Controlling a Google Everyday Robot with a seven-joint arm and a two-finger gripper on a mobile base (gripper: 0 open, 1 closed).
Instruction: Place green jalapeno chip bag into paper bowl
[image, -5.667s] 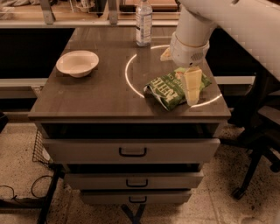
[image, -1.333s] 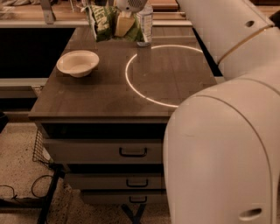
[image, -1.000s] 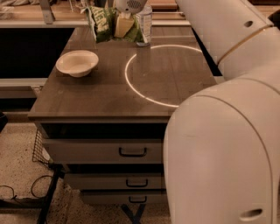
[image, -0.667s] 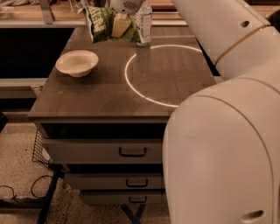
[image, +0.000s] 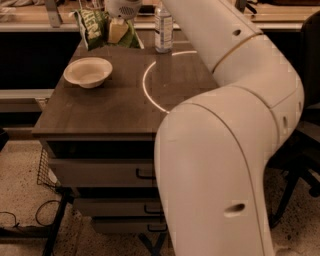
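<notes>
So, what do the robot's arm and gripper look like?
The arm is thick, rounded and cream-white, with small dark holes and seams between segments; no cables show. The gripper, top left, shut on the crinkled green jalapeno chip bag, has pale yellowish fingers.

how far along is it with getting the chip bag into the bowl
Grasp looks done: the gripper is shut on the green jalapeno chip bag, held up at the far edge of the table. The paper bowl sits empty, nearer the camera. Left: carry the bag over the bowl, lower, release.
</notes>
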